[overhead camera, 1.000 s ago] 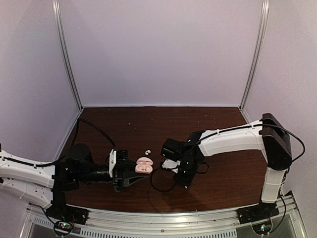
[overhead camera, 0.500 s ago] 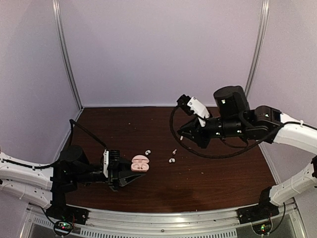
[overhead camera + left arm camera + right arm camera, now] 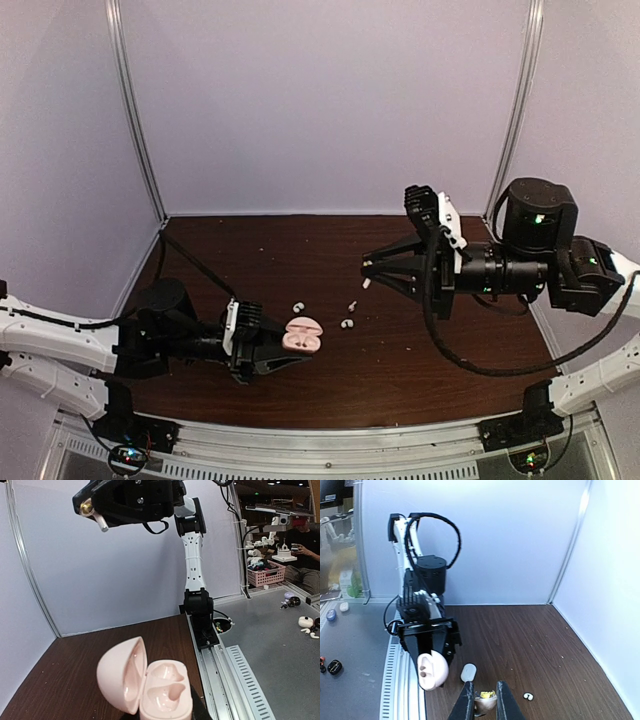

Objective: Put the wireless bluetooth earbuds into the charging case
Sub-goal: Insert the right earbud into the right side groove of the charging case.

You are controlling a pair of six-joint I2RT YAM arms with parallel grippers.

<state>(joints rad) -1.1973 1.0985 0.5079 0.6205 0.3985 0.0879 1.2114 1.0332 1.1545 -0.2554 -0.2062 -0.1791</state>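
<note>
My left gripper (image 3: 272, 350) is shut on the pink charging case (image 3: 303, 335), held well above the table. The lid of the charging case (image 3: 150, 687) stands open and both hollows are empty. My right gripper (image 3: 368, 276) hangs high over the table's middle right, pointing left towards the case. In the right wrist view the right gripper (image 3: 485, 701) is shut on a small earbud (image 3: 485, 706) with a yellow spot. A white stub (image 3: 468, 670) shows just past the left fingertip. In the left wrist view a white stem (image 3: 101, 522) sticks out of the right gripper.
Three small white pieces lie on the dark wooden table: one (image 3: 298, 305) near the case, one curled (image 3: 347, 323), and a tiny one (image 3: 352, 303). White walls enclose the table on three sides. A metal rail (image 3: 330, 440) runs along the near edge.
My right arm has lifted from the table beside the case and swung up; its gripper now points left. My left gripper has shifted slightly right with the case.
</note>
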